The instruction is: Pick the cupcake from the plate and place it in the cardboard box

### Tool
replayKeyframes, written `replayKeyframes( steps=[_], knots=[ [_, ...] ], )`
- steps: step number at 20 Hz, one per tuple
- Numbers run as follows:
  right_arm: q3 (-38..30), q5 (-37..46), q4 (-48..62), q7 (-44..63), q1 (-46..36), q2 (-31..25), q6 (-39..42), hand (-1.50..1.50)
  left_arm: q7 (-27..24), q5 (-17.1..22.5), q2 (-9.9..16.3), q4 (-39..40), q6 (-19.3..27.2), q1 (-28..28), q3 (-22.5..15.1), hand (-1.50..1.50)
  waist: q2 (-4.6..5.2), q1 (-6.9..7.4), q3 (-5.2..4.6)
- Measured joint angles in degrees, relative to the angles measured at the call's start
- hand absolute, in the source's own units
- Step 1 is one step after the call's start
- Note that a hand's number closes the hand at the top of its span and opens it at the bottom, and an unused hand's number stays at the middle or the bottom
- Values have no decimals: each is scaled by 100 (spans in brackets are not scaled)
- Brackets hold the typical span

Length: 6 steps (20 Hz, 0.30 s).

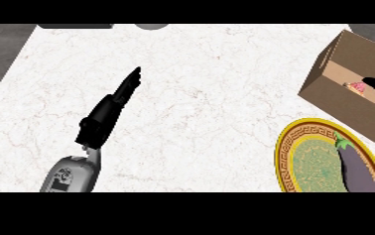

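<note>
The cardboard box (339, 88) stands open at the right edge of the counter. Inside it, near the picture's edge, lies the cupcake (359, 87) with pink frosting. Below the box sits a round plate (293, 152) with a gold patterned rim and a green middle; a dark purple eggplant (357, 165) lies on its right side. My left hand (110, 107) is over the counter at the left, fingers straight and pointing up and to the right, holding nothing. Only the tip of my right hand shows, at the right edge by the cupcake.
The white marble counter (190, 95) fills most of the view. A dark grey object (75, 26) and a grey round object (152, 26) sit at the far edge. Dark floor shows at the left.
</note>
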Motion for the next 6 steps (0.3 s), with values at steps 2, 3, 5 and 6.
replayKeyframes(
  steps=[2,3,5,6],
  knots=[
    [-325,-361,-96,-245,9,71,-184,-150,-61,26,44,80,-28,1,73,0,-6,-44,-1],
    [-498,-560,-144,-347,15,87,-237,-150,-121,29,60,119,-40,39,92,0,-10,-58,-1],
    [-885,-1029,-134,-566,-18,39,-225,-150,-99,57,93,79,-83,63,114,0,-16,-66,0],
    [-1049,-1245,-191,-632,9,56,-214,-150,-93,63,102,17,-91,116,113,0,-23,-69,-1]
  ],
)
